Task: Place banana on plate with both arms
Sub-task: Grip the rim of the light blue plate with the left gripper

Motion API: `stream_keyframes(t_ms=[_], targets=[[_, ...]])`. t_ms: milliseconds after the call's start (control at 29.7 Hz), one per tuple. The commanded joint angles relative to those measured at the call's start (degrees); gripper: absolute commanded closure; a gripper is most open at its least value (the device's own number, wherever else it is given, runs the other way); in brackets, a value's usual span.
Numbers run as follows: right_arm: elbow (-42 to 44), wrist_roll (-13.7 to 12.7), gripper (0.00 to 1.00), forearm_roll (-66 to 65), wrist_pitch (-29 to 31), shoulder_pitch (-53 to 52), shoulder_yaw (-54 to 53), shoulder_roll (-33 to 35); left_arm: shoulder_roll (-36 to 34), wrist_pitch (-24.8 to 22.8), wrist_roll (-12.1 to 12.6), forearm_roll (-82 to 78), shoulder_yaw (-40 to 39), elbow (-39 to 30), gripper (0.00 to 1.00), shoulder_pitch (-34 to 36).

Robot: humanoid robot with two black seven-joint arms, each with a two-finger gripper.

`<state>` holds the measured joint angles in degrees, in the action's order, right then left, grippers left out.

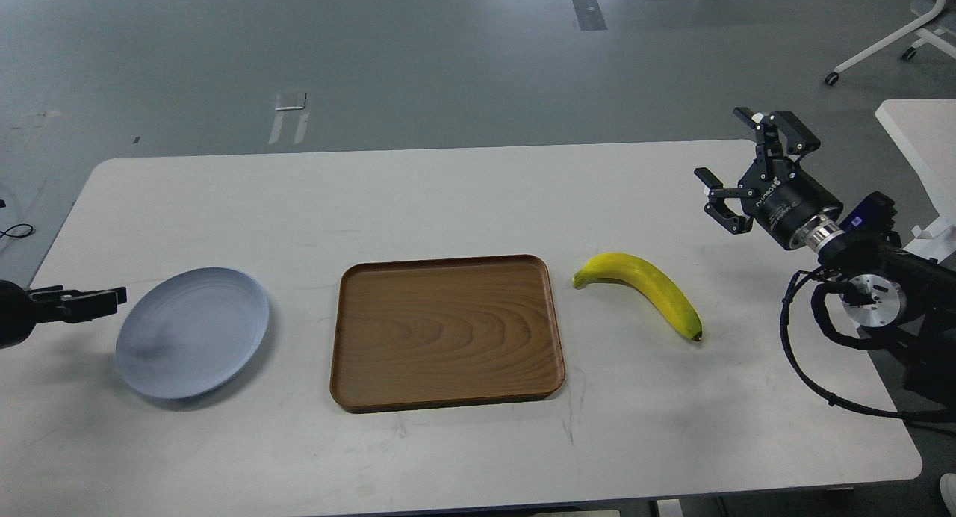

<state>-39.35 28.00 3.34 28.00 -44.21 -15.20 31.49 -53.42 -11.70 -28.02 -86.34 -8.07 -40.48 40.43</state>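
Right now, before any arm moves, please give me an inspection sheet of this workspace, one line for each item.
Surface: white table, some scuff marks.
Job's things: banana lies on the table right of the tray; plate at left, nothing on it.
Clutter: brown wooden tray in the middle, nothing in it.
Claws: right claw open, raised beyond the banana; left claw beside the plate's left rim, state unclear.
Cables: black cable loops under the right arm.
Surroundings: grey floor, chair base far right.

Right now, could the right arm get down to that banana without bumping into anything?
Probably yes. The right gripper is open, above and right of the banana, with only bare table between them; the wooden tray lies on the banana's far side.
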Motion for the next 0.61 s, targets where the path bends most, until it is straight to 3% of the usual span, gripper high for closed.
stream_keyframes(t_ms=[0, 404, 572], targets=[[0.0, 0.0, 0.0, 0.0, 0.0, 0.1, 0.0, 0.1, 1.2, -0.1, 0.0, 3.1, 1.8, 0.6, 0.03, -0.1], [-0.2, 0.0, 0.0, 0.0, 0.0, 0.1, 0.0, 0.3, 4.4, 0.4, 0.0, 4.5, 2.1, 4.2, 0.06, -2.4], [-0.2, 0.0, 0.0, 0.0, 0.0, 0.3, 0.0, 0.4, 4.7, 0.4, 0.0, 4.5, 2.1, 4.4, 0.14, -2.5]])
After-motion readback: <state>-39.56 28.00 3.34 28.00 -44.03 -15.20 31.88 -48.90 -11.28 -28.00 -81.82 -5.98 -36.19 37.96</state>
